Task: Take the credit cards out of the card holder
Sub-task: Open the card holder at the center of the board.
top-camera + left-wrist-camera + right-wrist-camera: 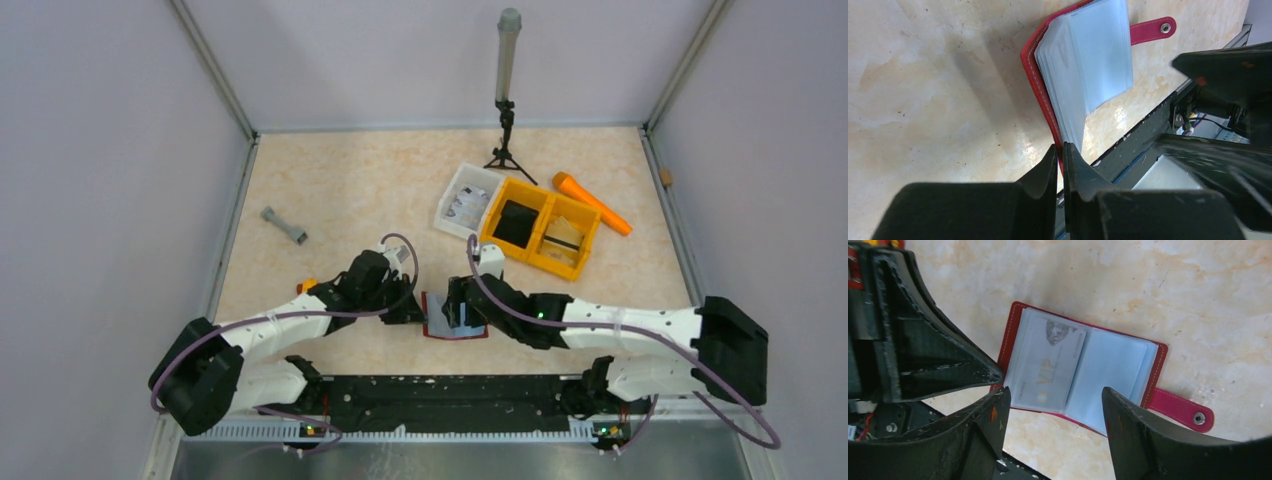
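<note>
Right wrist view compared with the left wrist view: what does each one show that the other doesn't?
Only the right wrist view shows a pale credit card lettered VIP in the left sleeve, with the right gripper astride the holder, jaws open. Only the left wrist view shows the clear sleeves stacked edge-on and the left gripper close up, jaws shut on the red cover's edge. Both show the card holder held open above the table, its snap tab out to one side.

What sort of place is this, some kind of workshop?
Likely a robot lab's test booth: a marble-patterned table walled in by plain panels, robot arms bolted at its near edge, and a tripod-mounted pole at the back.
</note>
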You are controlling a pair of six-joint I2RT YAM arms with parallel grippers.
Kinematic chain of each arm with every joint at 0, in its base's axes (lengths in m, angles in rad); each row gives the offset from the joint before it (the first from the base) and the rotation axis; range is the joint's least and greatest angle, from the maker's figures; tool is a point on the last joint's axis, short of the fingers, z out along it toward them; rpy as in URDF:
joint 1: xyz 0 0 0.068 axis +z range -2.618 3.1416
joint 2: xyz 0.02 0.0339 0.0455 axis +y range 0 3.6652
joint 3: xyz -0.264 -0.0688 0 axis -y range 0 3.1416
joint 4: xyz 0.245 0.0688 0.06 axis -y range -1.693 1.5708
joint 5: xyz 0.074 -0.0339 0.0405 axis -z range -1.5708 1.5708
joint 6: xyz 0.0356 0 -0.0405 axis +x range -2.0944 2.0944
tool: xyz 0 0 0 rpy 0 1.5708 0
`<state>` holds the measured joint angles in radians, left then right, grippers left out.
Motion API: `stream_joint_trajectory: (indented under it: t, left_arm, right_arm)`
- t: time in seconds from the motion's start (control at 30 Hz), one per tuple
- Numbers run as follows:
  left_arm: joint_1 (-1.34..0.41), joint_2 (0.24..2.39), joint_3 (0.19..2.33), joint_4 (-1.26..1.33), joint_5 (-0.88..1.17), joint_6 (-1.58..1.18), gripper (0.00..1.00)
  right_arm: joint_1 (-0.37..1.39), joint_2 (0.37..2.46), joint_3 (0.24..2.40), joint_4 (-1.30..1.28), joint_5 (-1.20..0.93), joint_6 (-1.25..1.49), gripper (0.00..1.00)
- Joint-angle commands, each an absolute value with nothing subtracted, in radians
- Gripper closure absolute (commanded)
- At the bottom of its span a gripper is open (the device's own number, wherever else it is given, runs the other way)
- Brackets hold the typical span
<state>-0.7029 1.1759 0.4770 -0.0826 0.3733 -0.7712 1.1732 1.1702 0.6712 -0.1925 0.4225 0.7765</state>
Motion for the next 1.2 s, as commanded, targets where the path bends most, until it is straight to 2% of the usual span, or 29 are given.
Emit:
stream_joint_trajectory:
  t: [0.0,0.17,0.6,1.17]
  left_arm:
    - [-0.703,1.166,0.505,-0.043,0.372,-0.765,0.90]
    - [-0.703,1.166,0.500,-0.035,0.376,-0.769,0.90]
    - [-0.703,1.165,0.496,-0.017,0.380,-0.773,0.90]
    - [-0.702,1.172,0.492,-0.017,0.373,-0.772,0.90]
  right_arm:
    - [1.166,1.269,0.715,-0.090,0.378,0.741,0.33]
    - [1.167,1.372,0.743,-0.064,0.359,0.733,0.40]
    - [1.167,1.520,0.797,-0.135,0.373,0.734,0.43]
    - [1.166,1.504,0.739,-0.170,0.406,0.759,0.48]
